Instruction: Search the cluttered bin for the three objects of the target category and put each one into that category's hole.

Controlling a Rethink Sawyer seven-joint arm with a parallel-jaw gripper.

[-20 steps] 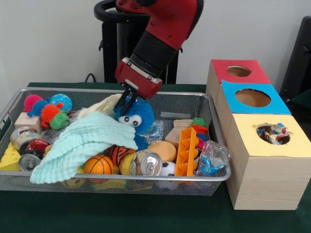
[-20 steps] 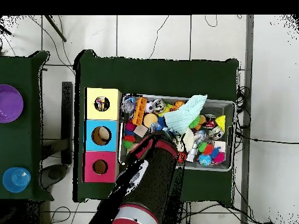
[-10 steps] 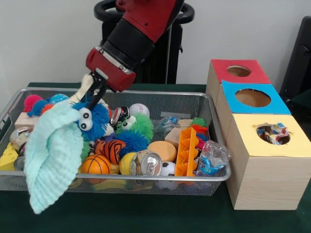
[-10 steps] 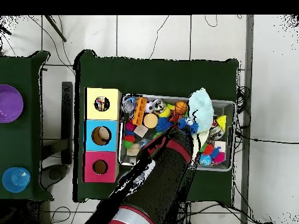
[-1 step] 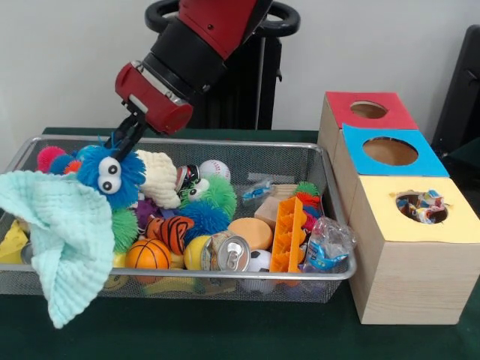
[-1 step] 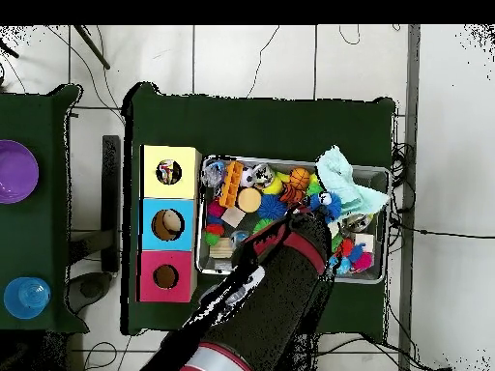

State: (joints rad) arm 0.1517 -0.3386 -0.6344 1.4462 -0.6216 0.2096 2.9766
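Directly below end effector [image 5: 129, 139]: blue fuzzy toy [image 5: 109, 169], gripped, above bin [image 5: 247, 149].

Robotics laboratory or test cell, not a home or shop. Indicated by a red and black industrial arm [image 5: 202, 45] on a black pedestal [image 5: 259, 82] against a bare pale wall, a table draped in dark green cloth [image 6: 261, 126], and a wire-mesh bin [image 5: 247, 161] packed with assorted test objects beside a purpose-built wooden sorting box [image 5: 409, 255] with red, blue and yellow holed tops. Further supported overhead by a pale tiled floor [image 6: 290, 58] with loose cables [image 6: 411, 232] trailing across it, and a second green-covered table [image 6: 39, 280] carrying a purple plate [image 6: 14, 171].
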